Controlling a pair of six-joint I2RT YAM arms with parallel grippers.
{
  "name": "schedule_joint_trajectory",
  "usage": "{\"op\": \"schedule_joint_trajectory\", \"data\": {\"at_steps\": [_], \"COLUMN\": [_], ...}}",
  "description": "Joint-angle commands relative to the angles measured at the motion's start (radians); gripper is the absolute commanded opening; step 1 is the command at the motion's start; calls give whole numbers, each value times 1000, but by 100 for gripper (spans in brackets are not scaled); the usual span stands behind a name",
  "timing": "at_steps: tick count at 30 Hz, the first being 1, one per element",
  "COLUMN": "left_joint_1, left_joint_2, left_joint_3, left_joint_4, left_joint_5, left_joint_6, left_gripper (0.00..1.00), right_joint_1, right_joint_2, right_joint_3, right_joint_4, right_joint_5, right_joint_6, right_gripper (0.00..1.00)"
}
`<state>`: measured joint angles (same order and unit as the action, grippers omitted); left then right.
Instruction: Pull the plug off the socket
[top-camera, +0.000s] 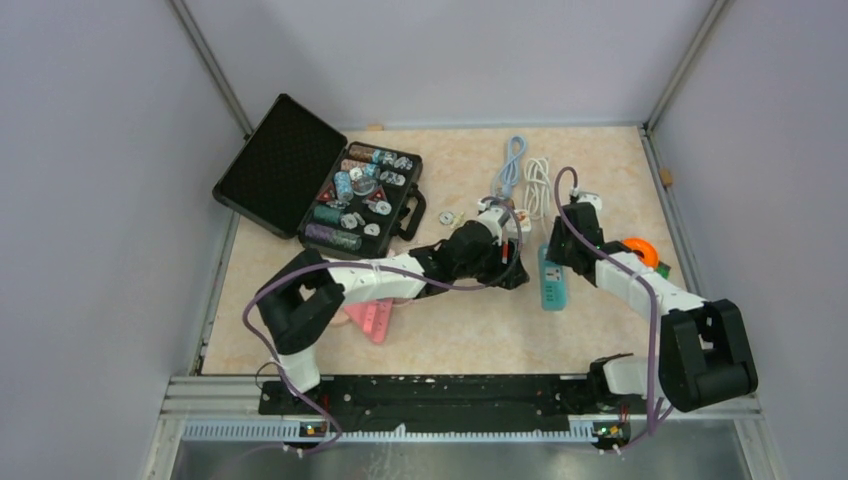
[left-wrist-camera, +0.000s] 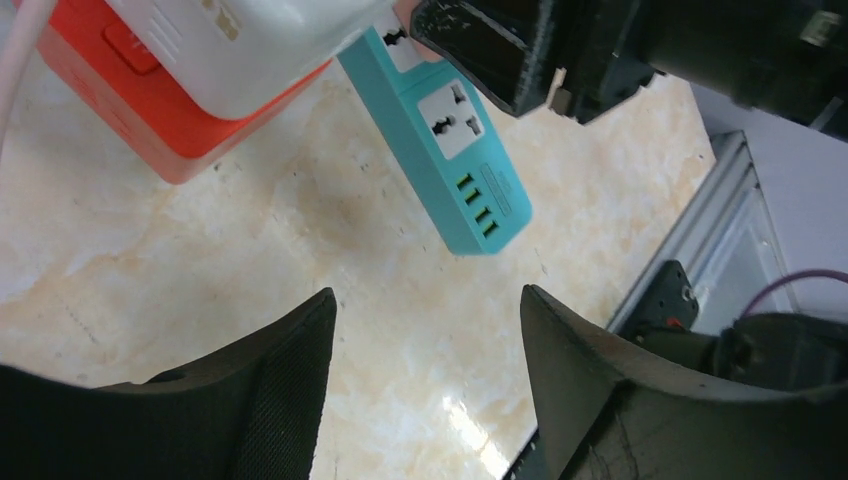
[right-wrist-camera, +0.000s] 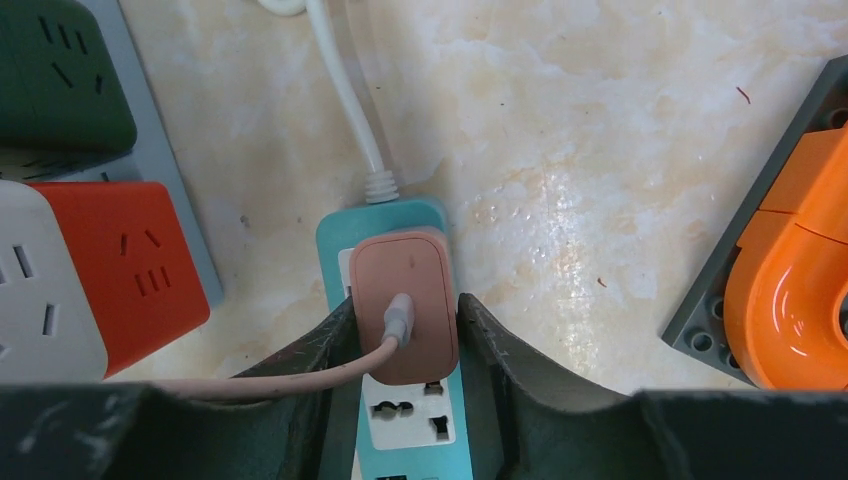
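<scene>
The pink plug (right-wrist-camera: 405, 290) sits in the teal power strip (right-wrist-camera: 385, 215), low in the middle of the right wrist view. The right hand (right-wrist-camera: 405, 335) is closed on the plug. Its two dark fingers (right-wrist-camera: 325, 360) press the plug from the left side and the right side. A thin pink wire (right-wrist-camera: 260, 380) comes out of the plug and runs to the left. It goes across the left finger.

A thick white cord (right-wrist-camera: 345, 90) leaves the top end of the strip and goes up the frame. On the left there is a red cube socket (right-wrist-camera: 140, 260), close to the strip but not touching it. A white cube socket (right-wrist-camera: 40, 290) is right next to the red one, and a green one (right-wrist-camera: 60, 70) is above them. At the right edge there is an orange toy (right-wrist-camera: 800, 290) on a dark grey plate (right-wrist-camera: 740, 250), well away from the plug.

The left hand (left-wrist-camera: 425, 335) is wide open and holds nothing. It hangs over the bare counter (left-wrist-camera: 200, 260), with the strip above it in its own view.

In the top view, an open black case (top-camera: 275, 165) full of small things lies at the upper left. A blue cable (top-camera: 512, 160) and a white cable (top-camera: 538, 180) lie at the top middle. A flat pink thing (top-camera: 372, 318) lies under the left arm.
</scene>
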<state>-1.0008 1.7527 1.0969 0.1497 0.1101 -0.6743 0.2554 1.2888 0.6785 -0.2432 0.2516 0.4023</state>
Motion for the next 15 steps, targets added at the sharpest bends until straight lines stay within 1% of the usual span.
{"op": "schedule_joint_trajectory", "data": {"at_steps": [1,4,6,9,15], "left_joint_1": [-29,-63,-77,-89,-93], "left_joint_2": [84,158,202,254,327], "left_joint_3": [80,148,192,237,270], "left_joint_4": [145,121,105,92,56], "left_joint_5": [-79,-168,-205,-208,-213], "left_joint_6": [-4,18,22,4,-52], "left_gripper": [67,65,65,60,52], "right_joint_1": [4,5,5,4,4], "right_joint_2": [-15,2,8,9,15], "right_joint_3": [-11,-16,-18,-17,-19], "right_joint_4": [74,67,62,48,10], "right_joint_5": [-28,-14,-5,-6,-13], "right_joint_6": [-30,-23,-17,4,52], "right_gripper": [35,28,26,23,18]}}
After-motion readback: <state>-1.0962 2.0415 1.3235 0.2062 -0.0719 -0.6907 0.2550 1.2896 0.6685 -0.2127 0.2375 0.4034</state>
